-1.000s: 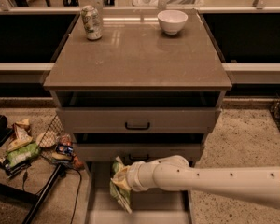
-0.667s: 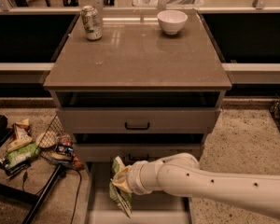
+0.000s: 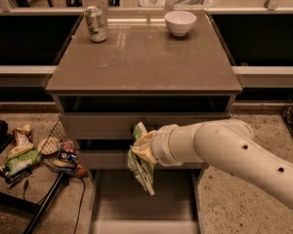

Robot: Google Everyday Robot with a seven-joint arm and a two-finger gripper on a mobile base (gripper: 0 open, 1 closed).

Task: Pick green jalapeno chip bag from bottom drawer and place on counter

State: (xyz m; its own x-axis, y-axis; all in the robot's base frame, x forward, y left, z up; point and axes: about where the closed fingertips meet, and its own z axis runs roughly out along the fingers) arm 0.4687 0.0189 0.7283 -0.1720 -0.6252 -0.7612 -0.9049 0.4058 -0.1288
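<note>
My gripper point(image 3: 142, 150) sits at the end of the white arm that comes in from the lower right. It is shut on the green jalapeno chip bag point(image 3: 139, 168), which hangs crinkled below it, in front of the two upper drawer fronts. The bag is held above the open bottom drawer point(image 3: 144, 204), whose flat grey floor shows bare. The counter point(image 3: 141, 57) is the glossy grey-brown slab above, well higher than the bag.
A drink can point(image 3: 96, 24) stands at the counter's back left and a white bowl point(image 3: 180, 22) at its back right. Loose snack packets point(image 3: 24, 152) and a wire basket lie on the floor to the left. A black stand leg point(image 3: 46, 201) crosses the lower left.
The arm has risen and drawn the chip bag up out of the bottom drawer; the bag now hangs level with the upper drawer fronts.
</note>
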